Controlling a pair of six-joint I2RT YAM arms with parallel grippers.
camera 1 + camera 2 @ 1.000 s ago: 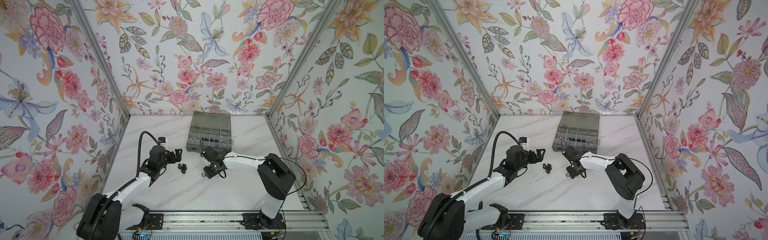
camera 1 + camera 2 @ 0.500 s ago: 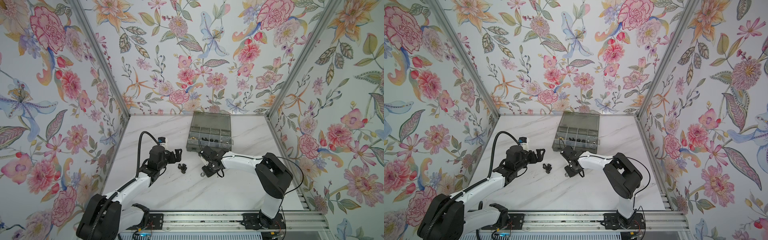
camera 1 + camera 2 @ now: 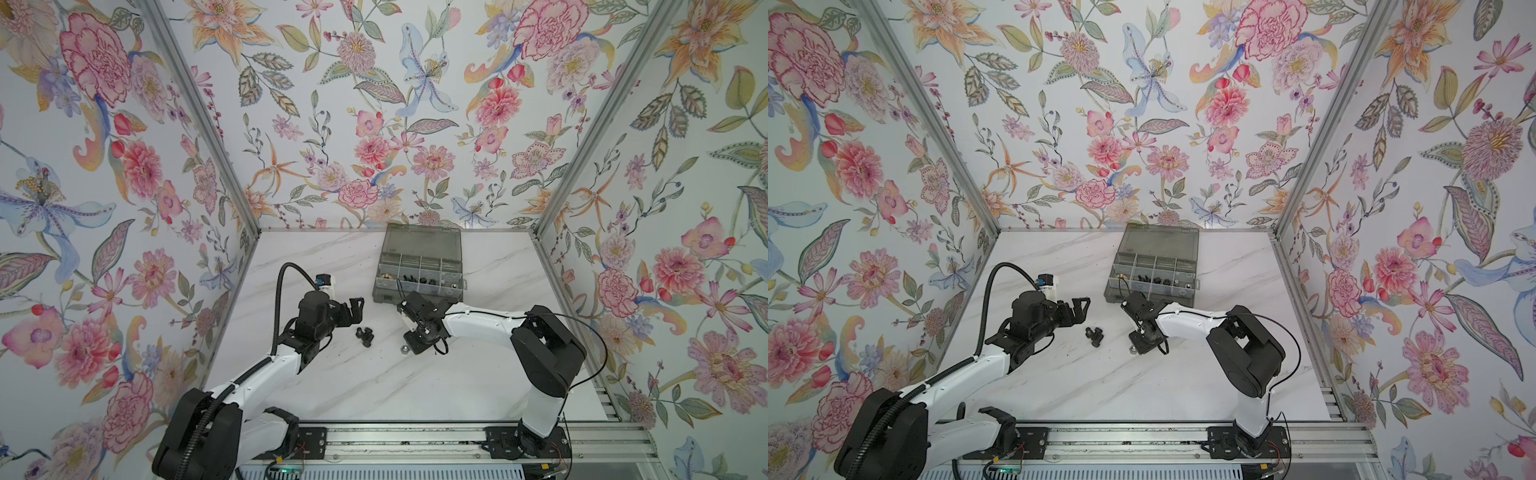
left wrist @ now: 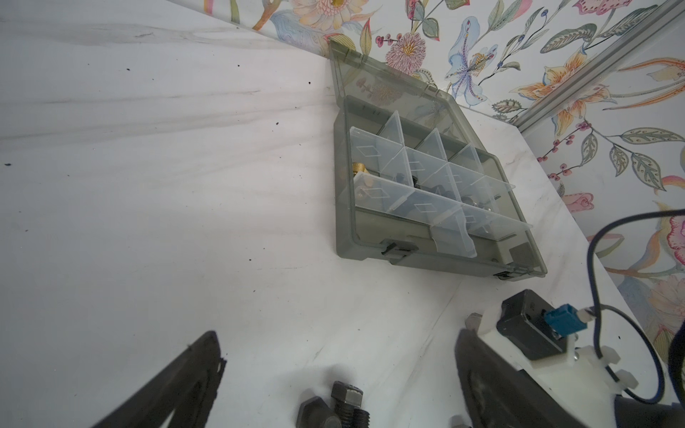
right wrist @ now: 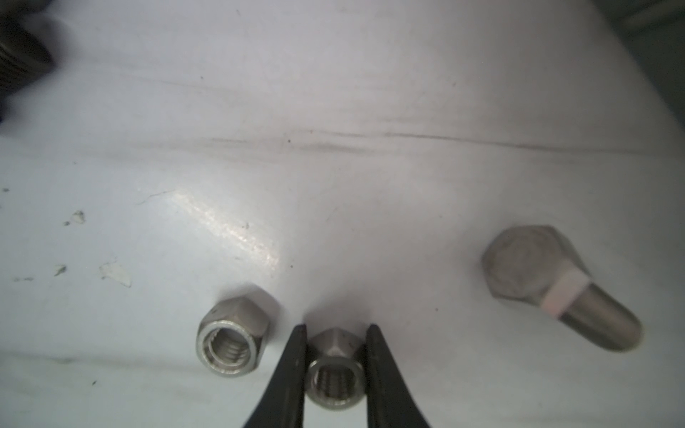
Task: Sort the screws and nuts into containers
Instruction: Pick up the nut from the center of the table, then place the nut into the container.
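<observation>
My right end effector (image 5: pixel 336 328) pinches a silver nut (image 5: pixel 335 374) lying on the worktop (image 3: pixel 374 386), just below centre frame in a top view. I judge a slow, straight lift best, then a carry up-frame to the box (image 3: pixel 384 291). A second nut (image 5: pixel 233 337) and a silver bolt (image 5: pixel 556 289) lie just beside, and I mustn't nudge them. My left end effector (image 4: pixel 337 333) hangs wide open near the black bolts (image 4: pixel 343 404).

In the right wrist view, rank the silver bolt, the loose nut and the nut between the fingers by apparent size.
1. silver bolt: clearly largest.
2. loose nut and gripped nut: look alike; the gripped one is partly hidden by the right gripper, so unranked.
</observation>
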